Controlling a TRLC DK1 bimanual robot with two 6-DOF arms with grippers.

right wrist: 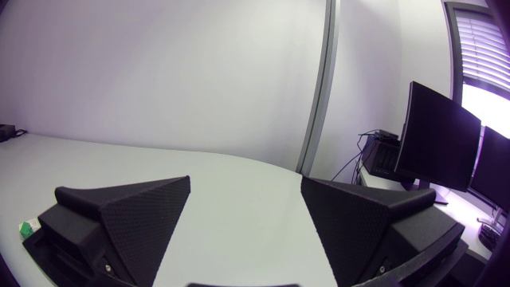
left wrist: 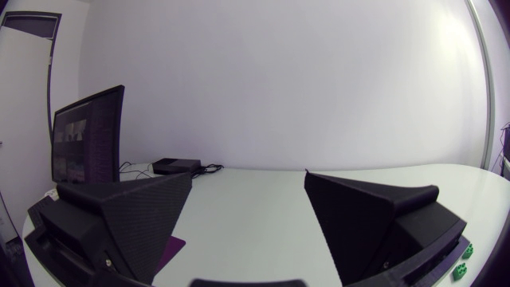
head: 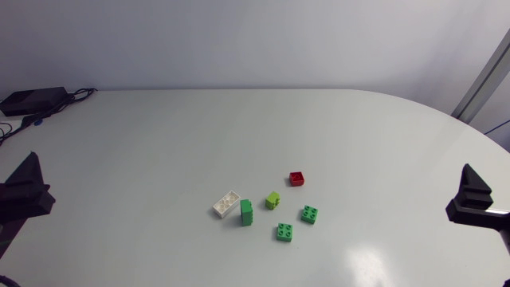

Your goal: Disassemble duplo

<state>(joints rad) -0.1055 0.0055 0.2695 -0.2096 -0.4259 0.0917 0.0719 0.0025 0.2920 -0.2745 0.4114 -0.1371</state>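
Several duplo bricks lie apart near the table's front middle: a white long brick (head: 226,204), a dark green brick (head: 247,212) standing beside it, a lime brick (head: 273,199), a red brick (head: 296,178), and two green square bricks (head: 309,214) (head: 284,232). My left gripper (head: 28,194) hangs at the left edge, open and empty (left wrist: 249,211). My right gripper (head: 472,199) hangs at the right edge, open and empty (right wrist: 245,215). A green brick (left wrist: 462,263) peeks out beside the left gripper's finger; another green bit (right wrist: 26,229) shows beside the right gripper's finger.
A black box with cables (head: 32,101) sits at the back left corner of the white table (head: 239,135). Wide bare tabletop lies between both grippers and the bricks.
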